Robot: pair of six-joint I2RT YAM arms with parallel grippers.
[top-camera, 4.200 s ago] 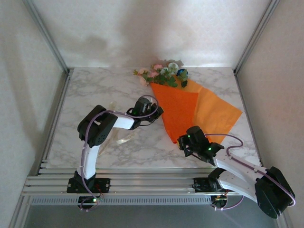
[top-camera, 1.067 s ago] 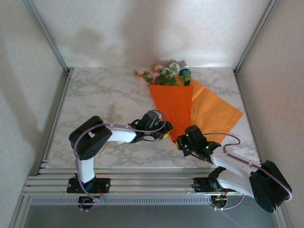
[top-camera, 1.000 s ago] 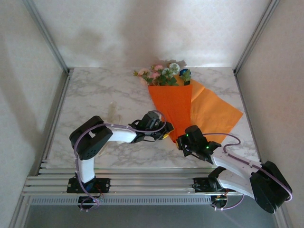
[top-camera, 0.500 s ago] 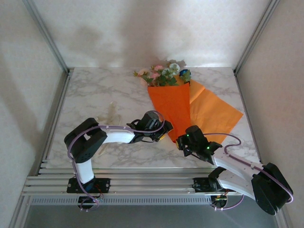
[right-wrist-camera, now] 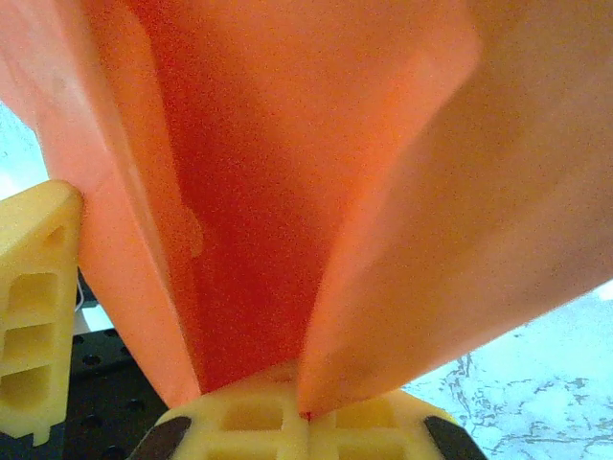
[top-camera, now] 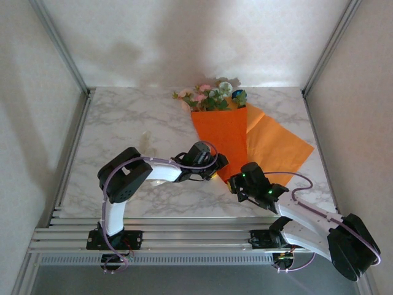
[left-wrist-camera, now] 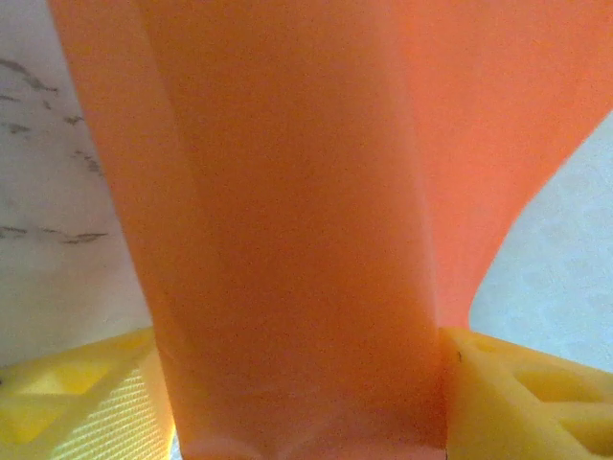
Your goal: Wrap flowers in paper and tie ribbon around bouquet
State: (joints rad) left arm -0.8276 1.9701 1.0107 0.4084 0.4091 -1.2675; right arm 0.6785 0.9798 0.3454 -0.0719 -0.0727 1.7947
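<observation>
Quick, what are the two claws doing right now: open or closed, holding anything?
Left gripper: open, its fingers on either side of the rolled paper.
Right gripper: shut on the paper's narrow end.

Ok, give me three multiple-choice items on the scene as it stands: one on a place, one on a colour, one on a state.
1. Where do the flowers lie?
A) at the far edge of the table
B) beside the arm bases
C) against the left rail

2. What colour is the paper?
A) silver
B) orange
C) blue

3. How is the right gripper?
A) open, up in the air
B) open, flat on the marble
C) shut on the paper's narrow end

Answers:
1 A, the blooms poke out of the paper's wide end at the far side.
2 B, the sheet is bright orange.
3 C, its fingers meet with the paper pinched between them.
</observation>
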